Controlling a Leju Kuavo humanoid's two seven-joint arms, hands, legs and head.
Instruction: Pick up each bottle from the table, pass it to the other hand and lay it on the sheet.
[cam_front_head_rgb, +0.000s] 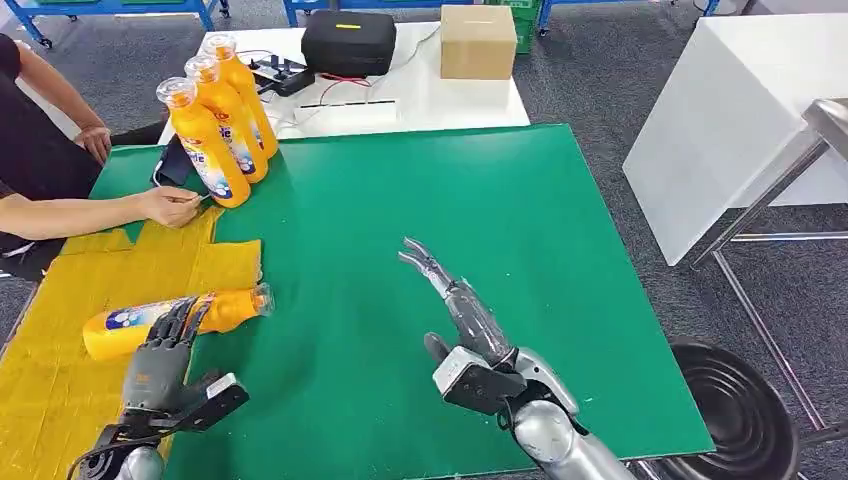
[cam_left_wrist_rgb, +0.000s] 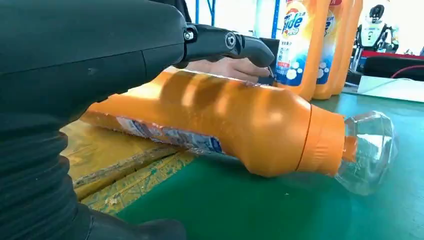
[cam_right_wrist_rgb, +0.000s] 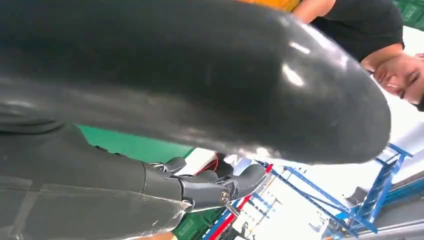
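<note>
1. Progress: one bottle (cam_front_head_rgb: 170, 318) is seen lying on its side, body on the yellow sheet (cam_front_head_rgb: 60, 350), clear cap end reaching over onto the green surface (cam_front_head_rgb: 400, 200). It is judged as laid down or nearly so.
2. Left hand (cam_front_head_rgb: 165, 350): fingers are draped over the lying bottle's body; in the left wrist view a dark finger (cam_left_wrist_rgb: 235, 45) is seen arched over the bottle (cam_left_wrist_rgb: 240, 125). Whether it's gripped or just rested on cannot be told for sure; contact is assumed.
3. Right hand (cam_front_head_rgb: 455, 310): held above the green surface, fingers stretched out & apart, nothing in it; well apart from any bottle.
4. Left to do: three upright bottles (cam_front_head_rgb: 215, 125) are stood in a row at the far left of the surface, near the sheet's far end. Each is still to be picked up, passed & laid down, so approx. a quarter of the job is judged done.
5. A person's hand (cam_front_head_rgb: 170, 205) is rested on the surface just beside the nearest upright bottle, w/ something small in it.
6. Room: a white table behind carries a black case (cam_front_head_rgb: 348, 42), a cardboard box (cam_front_head_rgb: 478, 40) & cables; grey carpet floor; blue rack frames at the back.
</note>
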